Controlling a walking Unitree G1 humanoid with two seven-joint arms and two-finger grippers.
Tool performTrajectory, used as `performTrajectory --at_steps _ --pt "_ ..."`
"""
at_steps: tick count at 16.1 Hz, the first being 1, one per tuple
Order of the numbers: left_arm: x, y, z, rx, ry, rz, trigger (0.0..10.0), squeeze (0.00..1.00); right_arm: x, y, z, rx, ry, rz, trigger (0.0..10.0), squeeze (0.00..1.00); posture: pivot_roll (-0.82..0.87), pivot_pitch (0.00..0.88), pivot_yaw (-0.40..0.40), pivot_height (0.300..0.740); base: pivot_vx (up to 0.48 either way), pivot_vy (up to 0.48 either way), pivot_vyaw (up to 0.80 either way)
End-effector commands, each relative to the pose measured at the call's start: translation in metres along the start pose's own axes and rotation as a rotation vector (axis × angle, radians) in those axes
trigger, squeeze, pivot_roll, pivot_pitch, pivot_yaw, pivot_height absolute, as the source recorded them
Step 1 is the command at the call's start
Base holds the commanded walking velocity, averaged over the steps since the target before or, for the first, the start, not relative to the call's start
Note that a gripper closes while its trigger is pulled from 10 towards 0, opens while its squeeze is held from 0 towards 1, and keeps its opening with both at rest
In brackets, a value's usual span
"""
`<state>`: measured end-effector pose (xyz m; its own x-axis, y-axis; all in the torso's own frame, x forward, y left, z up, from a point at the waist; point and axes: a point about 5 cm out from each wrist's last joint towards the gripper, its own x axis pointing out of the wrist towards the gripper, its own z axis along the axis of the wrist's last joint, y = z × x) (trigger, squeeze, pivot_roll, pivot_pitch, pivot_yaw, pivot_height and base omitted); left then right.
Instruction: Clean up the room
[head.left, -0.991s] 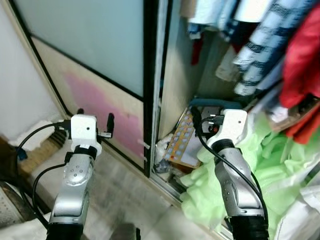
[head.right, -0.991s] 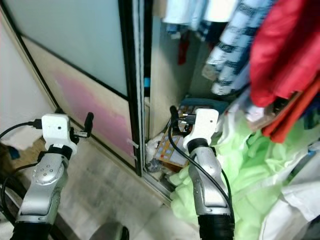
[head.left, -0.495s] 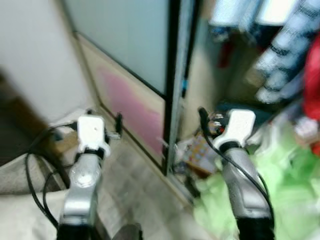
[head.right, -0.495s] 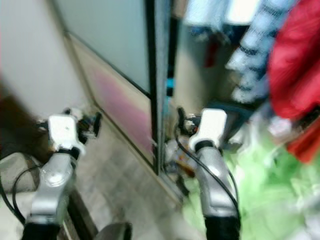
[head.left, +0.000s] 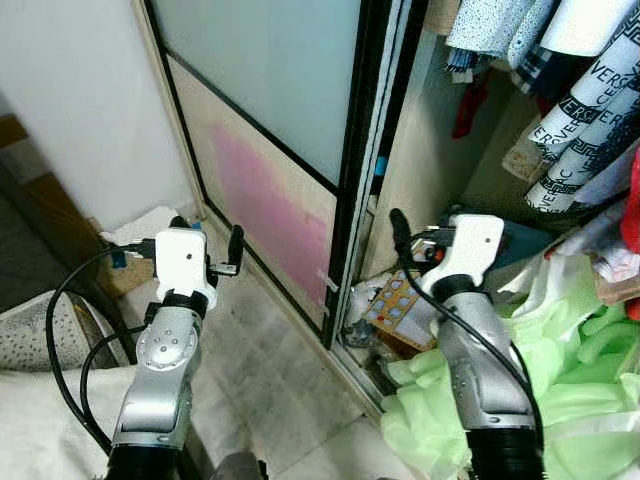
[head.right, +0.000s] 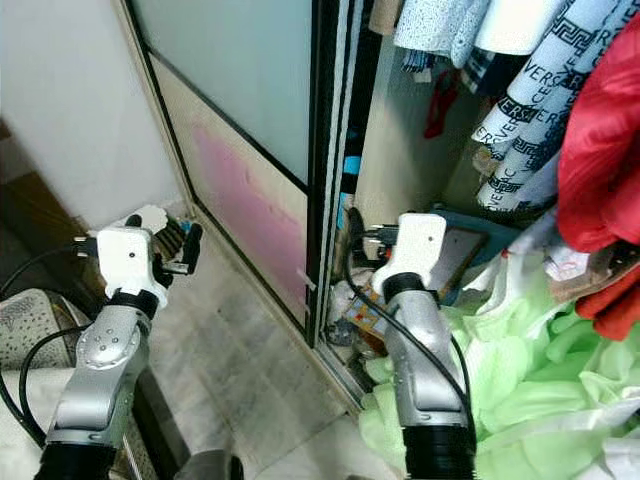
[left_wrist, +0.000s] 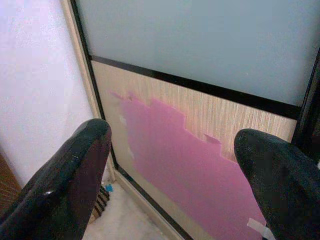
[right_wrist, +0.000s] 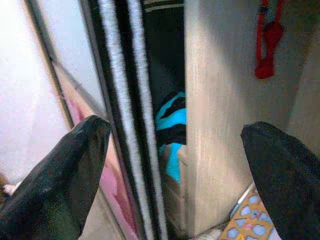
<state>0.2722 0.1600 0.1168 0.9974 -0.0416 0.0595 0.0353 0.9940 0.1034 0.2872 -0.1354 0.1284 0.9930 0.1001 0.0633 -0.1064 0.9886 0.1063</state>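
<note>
Over by the wardrobe's sliding door (head.left: 270, 110), both arms are raised and holding nothing. Left gripper (left_wrist: 170, 165) hangs in front of the pink patch (head.left: 265, 200) on the door panel, jaws spread wide. Right gripper (right_wrist: 175, 165) is just as wide, pointed at the gap between the door frame and the inside wall, where something blue and black (right_wrist: 170, 125) is tucked. Mess-wise: a pile of light green fabric (head.left: 540, 370) spills out of the closet bottom, beside a patterned box (head.left: 400, 305), under hanging clothes (head.left: 570, 90) and a red garment (head.right: 600, 140).
</note>
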Motion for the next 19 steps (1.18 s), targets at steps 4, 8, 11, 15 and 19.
performTrajectory --at_steps 4,8,11,15,19 --pt "0.002 0.001 0.002 -0.012 0.001 -0.004 10.0 0.0 0.001 0.001 0.003 -0.007 -0.008 0.018 10.0 0.0 0.02 0.0 -0.042 0.74 0.0 0.0 0.0" --pt "0.003 0.004 0.0 -0.028 0.013 0.005 10.0 0.0 0.002 0.003 0.003 -0.012 -0.008 0.03 10.0 0.0 0.02 0.0 -0.043 0.74 0.0 -0.24 0.0" --pt "0.003 0.003 0.0 -0.027 0.011 0.005 10.0 0.0 0.002 0.003 0.003 -0.013 -0.006 0.031 10.0 0.0 0.02 0.0 -0.045 0.74 0.0 -0.48 0.0" --pt "0.004 0.006 0.002 -0.034 -0.002 0.052 10.0 0.0 0.003 0.003 0.003 -0.01 -0.006 0.031 10.0 0.0 0.02 0.0 -0.044 0.74 0.0 -0.12 0.0" --pt "0.005 0.012 0.001 -0.038 0.015 0.113 10.0 0.0 0.004 0.005 0.002 -0.013 0.004 0.048 10.0 0.0 0.02 0.0 -0.047 0.74 0.0 0.0 0.0"
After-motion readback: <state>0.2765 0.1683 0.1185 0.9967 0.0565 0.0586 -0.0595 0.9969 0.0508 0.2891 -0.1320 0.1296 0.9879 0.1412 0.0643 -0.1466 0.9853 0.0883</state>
